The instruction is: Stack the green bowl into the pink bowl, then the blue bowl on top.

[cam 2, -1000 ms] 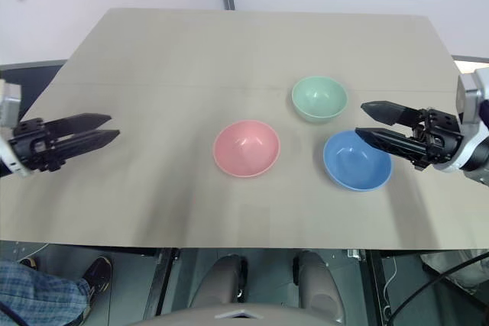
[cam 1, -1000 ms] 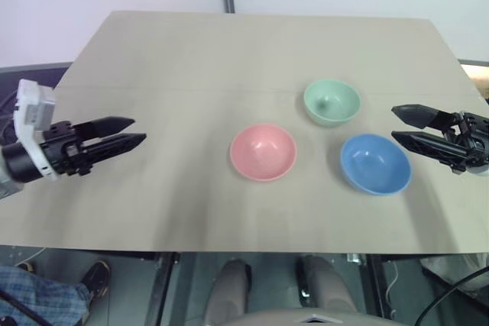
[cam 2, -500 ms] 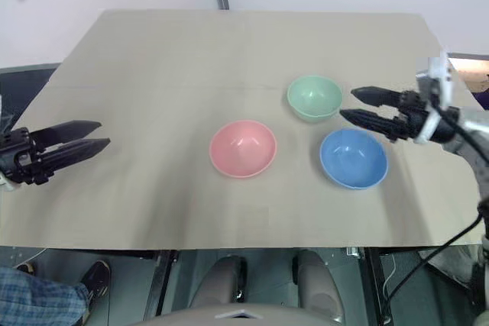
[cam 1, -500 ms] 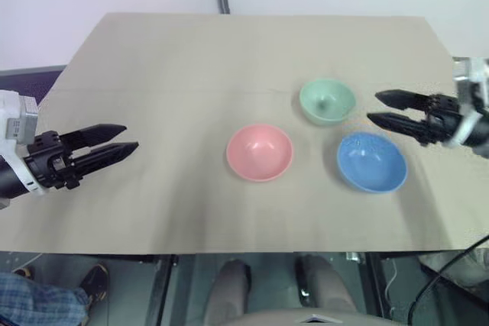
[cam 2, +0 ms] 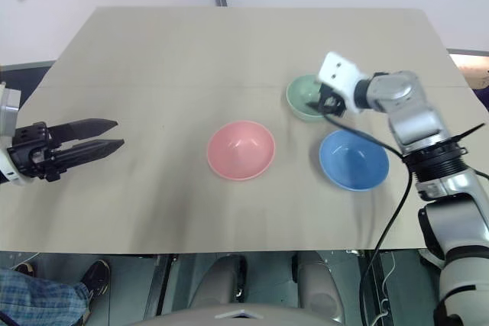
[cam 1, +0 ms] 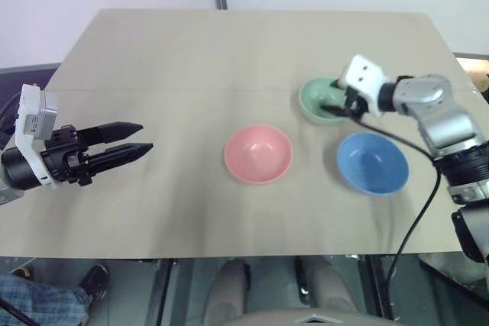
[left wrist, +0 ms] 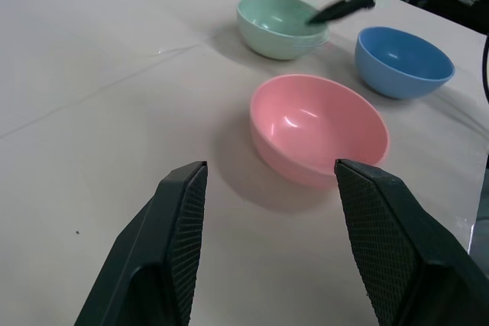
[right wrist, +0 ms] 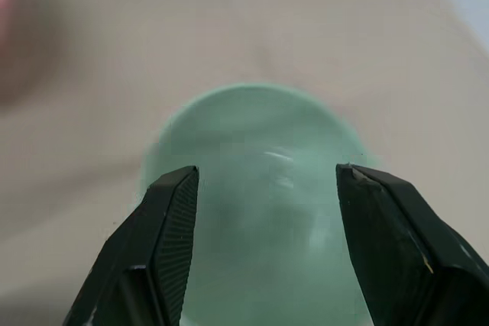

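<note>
- Three bowls are seen standing upright and apart on the tan table (cam 1: pixel 153 59), none of them stacked.
- The pink bowl (cam 1: pixel 258 153) is placed near the table's middle, with its hollow bare.
- The green bowl (cam 1: pixel 315 101) is found at about one o'clock from the pink bowl, near it but not touching.
- The blue bowl (cam 1: pixel 372 163) is set at about three o'clock from the pink bowl and at about five o'clock from the green bowl, just beside the latter with a strip of table between them.
- The right gripper (cam 1: pixel 333 106) is held over the green bowl, having been brought in from the table's right edge, where it hung a second ago; its fingers are spread wide apart, and nothing is clamped between them.
- In the right wrist view, the green bowl (right wrist: pixel 260 188) is framed between the two black fingers (right wrist: pixel 164 242), which are seen on either side of its hollow; whether the rim is touched cannot be told.
- The left gripper (cam 1: pixel 141 137) is held over the table's left part, at about nine o'clock from the pink bowl and well apart from it.
- Its fingers are parted and nothing is held; they are pointed toward the bowls.
- In the left wrist view, the pink bowl (left wrist: pixel 319 130) is seen nearest, beyond the parted fingers (left wrist: pixel 183 227).
</note>
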Controlling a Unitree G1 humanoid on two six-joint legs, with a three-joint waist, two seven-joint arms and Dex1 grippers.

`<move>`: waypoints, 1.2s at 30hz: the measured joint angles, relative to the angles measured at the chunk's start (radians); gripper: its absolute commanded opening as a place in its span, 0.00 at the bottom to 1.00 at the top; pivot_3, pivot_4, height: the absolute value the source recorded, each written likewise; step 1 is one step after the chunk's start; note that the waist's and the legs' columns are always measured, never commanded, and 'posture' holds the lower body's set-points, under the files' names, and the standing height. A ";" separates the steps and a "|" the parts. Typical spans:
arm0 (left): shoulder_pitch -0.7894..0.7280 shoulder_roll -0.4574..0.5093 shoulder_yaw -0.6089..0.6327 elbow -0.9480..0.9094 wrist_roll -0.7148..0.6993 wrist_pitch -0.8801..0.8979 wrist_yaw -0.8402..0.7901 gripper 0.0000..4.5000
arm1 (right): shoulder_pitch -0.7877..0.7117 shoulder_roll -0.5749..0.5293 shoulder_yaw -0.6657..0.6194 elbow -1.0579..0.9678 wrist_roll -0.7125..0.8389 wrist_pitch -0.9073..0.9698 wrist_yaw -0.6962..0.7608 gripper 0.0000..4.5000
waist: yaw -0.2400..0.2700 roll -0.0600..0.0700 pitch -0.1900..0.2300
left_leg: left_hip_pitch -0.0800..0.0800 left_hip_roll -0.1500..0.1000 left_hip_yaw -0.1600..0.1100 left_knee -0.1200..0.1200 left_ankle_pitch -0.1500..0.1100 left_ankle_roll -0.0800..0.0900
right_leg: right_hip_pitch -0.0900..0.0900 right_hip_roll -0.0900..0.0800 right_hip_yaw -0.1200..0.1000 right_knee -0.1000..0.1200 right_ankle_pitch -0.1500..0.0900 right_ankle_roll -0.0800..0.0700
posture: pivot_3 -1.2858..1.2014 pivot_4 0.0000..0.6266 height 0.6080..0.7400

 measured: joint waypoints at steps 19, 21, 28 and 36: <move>0.021 0.000 0.024 0.014 -0.002 -0.016 -0.035 0.62 | -0.028 0.006 0.011 -0.018 -0.108 -0.017 0.167 0.71 | -0.002 0.000 0.000 | 0.002 0.000 -0.001 0.003 0.000 0.000 | 0.000 0.001 -0.001 0.006 0.000 0.000 | 0.52 0.24 1.00; 0.019 0.000 0.023 0.003 -0.004 -0.016 -0.030 0.62 | -0.027 0.008 0.019 0.012 -0.154 -0.001 0.138 0.71 | -0.002 0.000 0.000 | 0.002 0.000 -0.001 0.002 0.000 0.000 | 0.000 0.001 -0.001 0.006 0.000 0.000 | 0.52 0.24 1.00; 0.010 0.000 0.023 -0.015 -0.012 -0.014 -0.020 0.63 | -0.027 0.017 0.034 0.096 -0.249 0.026 0.077 0.53 | -0.004 0.000 0.000 | 0.002 0.000 -0.001 0.002 0.000 0.000 | 0.000 0.001 -0.001 0.006 0.000 0.000 | 0.52 0.24 1.00; 0.010 0.000 0.022 -0.016 -0.011 -0.014 -0.011 0.63 | -0.025 0.041 0.032 0.082 -0.249 0.029 0.091 0.01 | -0.004 0.000 0.000 | 0.002 0.000 -0.001 0.002 0.000 0.000 | 0.000 0.001 -0.001 0.006 0.000 0.000 | 0.52 0.24 1.00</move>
